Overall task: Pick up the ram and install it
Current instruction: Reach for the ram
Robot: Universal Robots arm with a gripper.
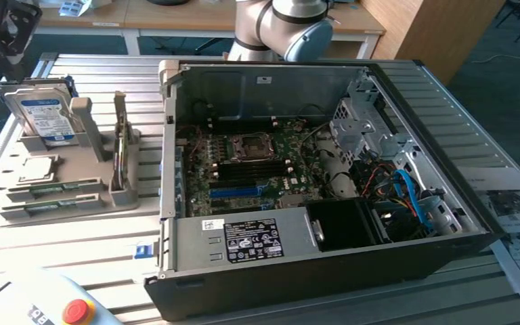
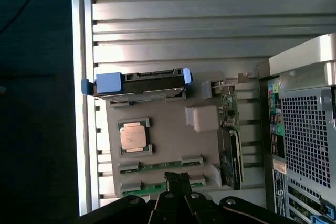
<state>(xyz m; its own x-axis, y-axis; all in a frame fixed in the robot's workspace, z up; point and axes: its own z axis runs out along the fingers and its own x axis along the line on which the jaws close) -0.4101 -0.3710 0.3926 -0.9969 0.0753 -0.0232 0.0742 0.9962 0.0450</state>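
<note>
Ram [image 1: 59, 185] flat in gray holder [image 1: 84, 169]; hard drive [image 1: 45, 120] upright there; open computer case [image 1: 332, 271] beside.

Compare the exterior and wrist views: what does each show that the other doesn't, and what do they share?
Exterior view: the open inside of the case, with motherboard, power supply and blue cables; also the arm, a red button and papers.
Wrist view: the shut gripper over the ram sticks, and the case's rear panel.
Both: the tray holding hard drive, processor and ram sticks, beside the case.
</note>
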